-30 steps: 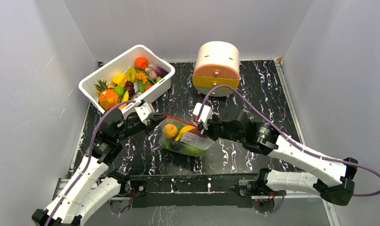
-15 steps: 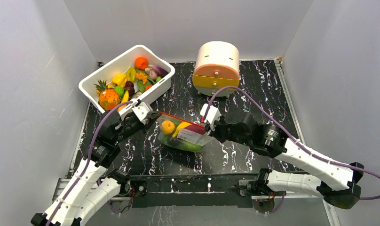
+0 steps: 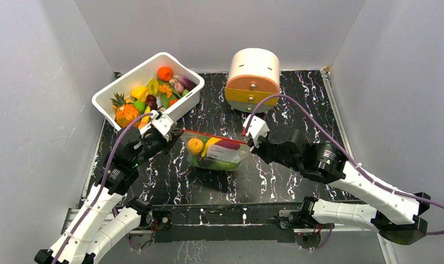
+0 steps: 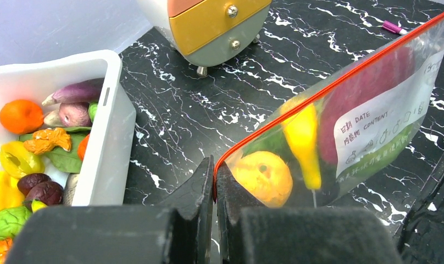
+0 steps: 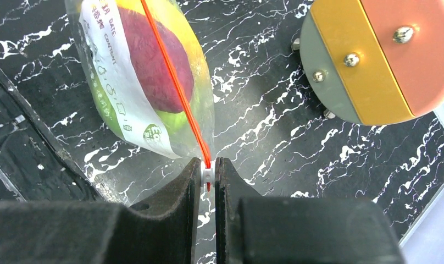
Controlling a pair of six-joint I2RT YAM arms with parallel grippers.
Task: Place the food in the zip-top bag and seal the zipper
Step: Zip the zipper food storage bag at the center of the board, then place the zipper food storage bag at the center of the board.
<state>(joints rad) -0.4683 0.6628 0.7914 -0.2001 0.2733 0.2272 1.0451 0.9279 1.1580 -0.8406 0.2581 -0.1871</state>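
Right pincer slid rightward, now clenched on zipper end; left pincer pinches opposite corner. Zip-top bag with food stretches between them over worktop centre. Keep strip taut, confirm full seal before releasing.

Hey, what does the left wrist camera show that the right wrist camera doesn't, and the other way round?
Only the left wrist view shows the white tub of toy produce, and the left gripper pinching one end of the zipper. Only the right wrist view shows the right gripper clamped on the small white slider at the zipper's other end. Both show the zip-top bag with food inside, its label, the round drawer box and the black marbled table.
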